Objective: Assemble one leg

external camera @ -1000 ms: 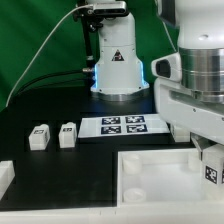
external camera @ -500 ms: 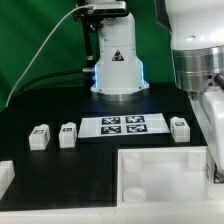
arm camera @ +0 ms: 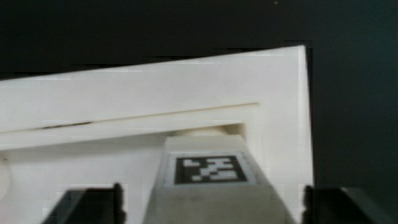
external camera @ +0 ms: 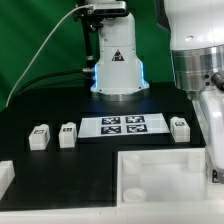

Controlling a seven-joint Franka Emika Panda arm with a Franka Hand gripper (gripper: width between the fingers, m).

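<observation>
Exterior view: The arm's white body fills the exterior view's right edge and hides the gripper; whether the pincer is spread or pressed together cannot be told here. Three small white tagged blocks stand on the black table (external camera: 40, 100): leg one (external camera: 39, 137) and leg two (external camera: 67, 134) side by side at the exterior view's left, leg three (external camera: 180, 128) at its right, just beside the arm. The marker board (external camera: 124, 125) lies flat between them. The large white tray (external camera: 160, 172) sits in front, nearest the camera. A white robot base (external camera: 117, 62) stands behind, against a green backdrop (external camera: 35, 40).

Wrist view: The gripper (arm camera: 199, 208) is spread, its dark fingers (arm camera: 86, 207) on either side of a fourth tagged leg (arm camera: 210, 172), apart from it. The leg rests against the tray's corner wall (arm camera: 178, 95).
</observation>
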